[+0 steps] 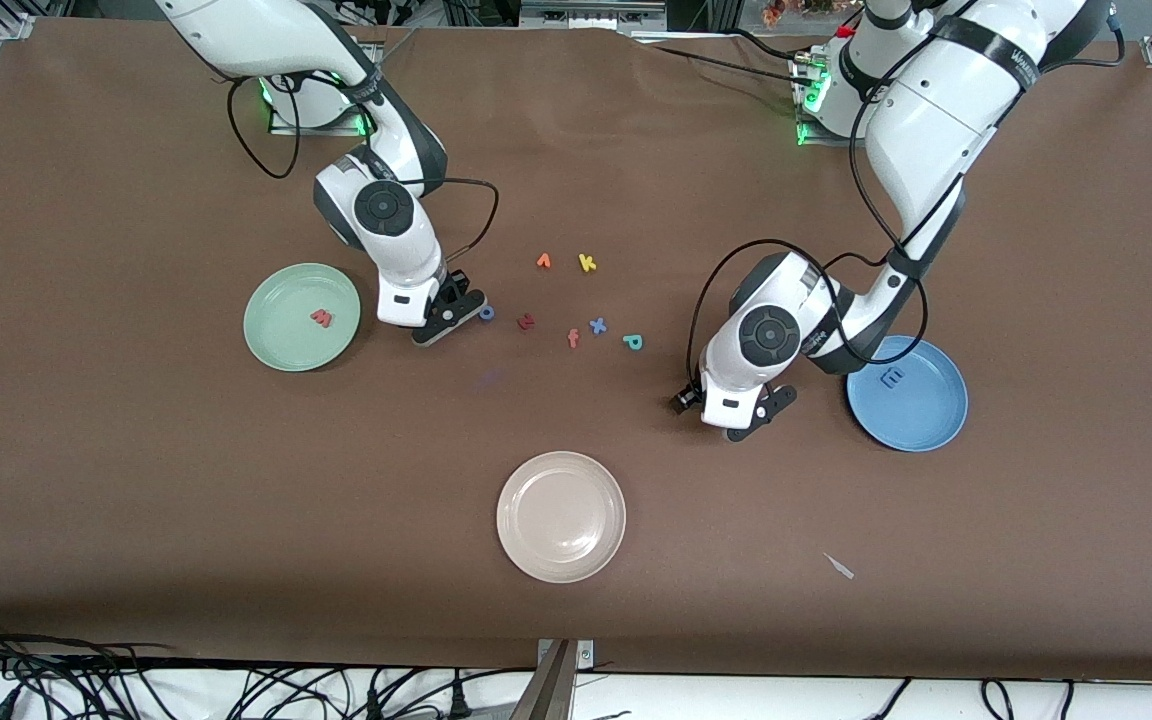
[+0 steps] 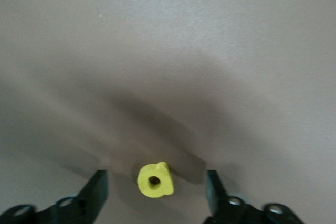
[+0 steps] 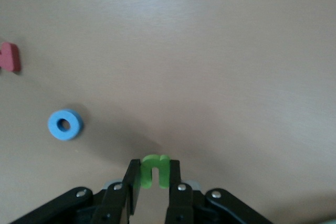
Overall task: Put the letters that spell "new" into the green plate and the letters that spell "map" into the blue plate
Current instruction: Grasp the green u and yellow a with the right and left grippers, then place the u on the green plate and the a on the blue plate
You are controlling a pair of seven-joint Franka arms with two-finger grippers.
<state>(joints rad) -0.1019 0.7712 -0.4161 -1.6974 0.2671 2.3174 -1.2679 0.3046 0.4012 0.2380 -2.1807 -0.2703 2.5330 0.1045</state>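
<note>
The green plate (image 1: 281,340) holds the salmon-red "w" (image 1: 322,318). Beside it, low at the table, my right gripper (image 1: 448,318) (image 3: 155,169) is shut on the green "n" (image 3: 156,171). The blue plate (image 1: 931,420) holds the blue "m" (image 1: 892,378). Beside that plate my left gripper (image 1: 731,415) (image 2: 156,182) is down at the table and open. The yellow "a" (image 2: 155,180) lies between its fingers with a gap on each side, hidden in the front view. The teal "p" (image 1: 633,342) and an orange letter (image 1: 543,261) lie on the table between the arms.
Other loose letters lie mid-table: yellow "k" (image 1: 587,263), blue "x" (image 1: 597,325), salmon "f" (image 1: 573,338), dark red zigzag (image 1: 526,321) and blue "o" (image 1: 487,312) (image 3: 65,125) close to my right gripper. A cream plate (image 1: 561,516) sits nearer the camera. A pale scrap (image 1: 839,566) lies nearby.
</note>
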